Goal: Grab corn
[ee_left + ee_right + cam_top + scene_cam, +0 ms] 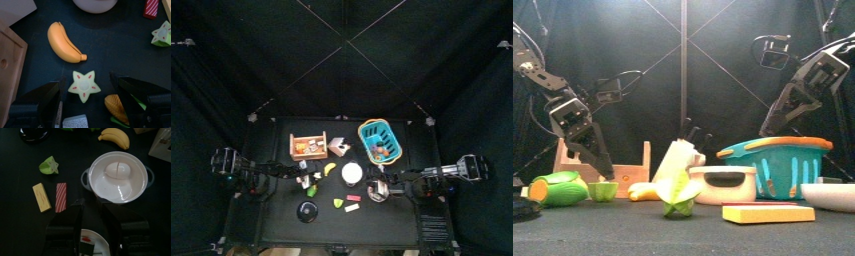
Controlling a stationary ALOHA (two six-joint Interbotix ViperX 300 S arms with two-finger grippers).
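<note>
Left pincer (88,84) wide open and empty above the table (120,55), corn (117,106) lying just beside one of its jaws, near a star fruit (85,86) and a banana (65,42), right pincer (93,212) open, empty, over a white bowl (120,178)

Black curtains (251,50) hang on all sides of the pen. Thin cords or poles (345,45) cross diagonally over the back curtain. Small black table (285,215) in the middle, dark matte top, dim light.
</note>
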